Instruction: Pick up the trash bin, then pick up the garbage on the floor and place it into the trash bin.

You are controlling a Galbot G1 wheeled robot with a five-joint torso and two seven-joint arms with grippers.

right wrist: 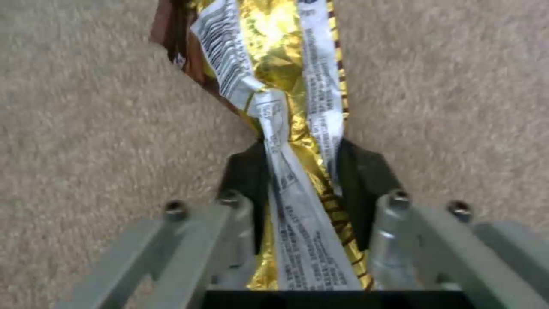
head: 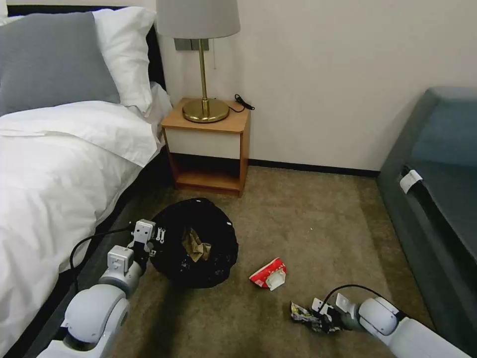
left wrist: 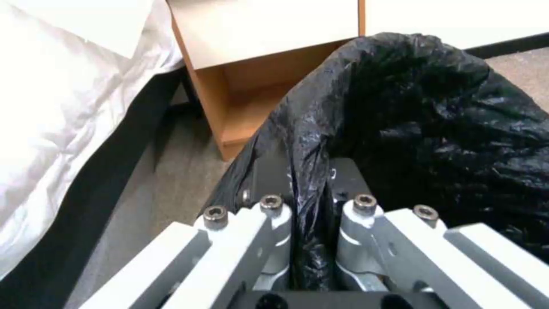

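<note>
The trash bin (head: pixel 198 243), lined with a crinkly black bag, is held up off the carpet beside the bed with a crumpled brown paper bag (head: pixel 196 245) inside. My left gripper (head: pixel 155 242) is shut on the bin's left rim; in the left wrist view the bag-covered rim (left wrist: pixel 309 189) is pinched between its pads. Low on the right, my right gripper (head: pixel 322 318) is closing on a gold-and-silver snack wrapper (head: pixel 304 313), which the right wrist view shows squeezed between the pads (right wrist: pixel 297 141) over the carpet. A red-and-white crushed packet (head: pixel 269 274) lies on the floor between bin and wrapper.
A white-sheeted bed (head: pixel 54 164) runs along the left. A wooden nightstand (head: pixel 207 149) with a brass lamp (head: pixel 203 59) stands against the back wall behind the bin. A dark sofa (head: pixel 437 199) borders the right. Open carpet (head: pixel 318 219) lies in the middle.
</note>
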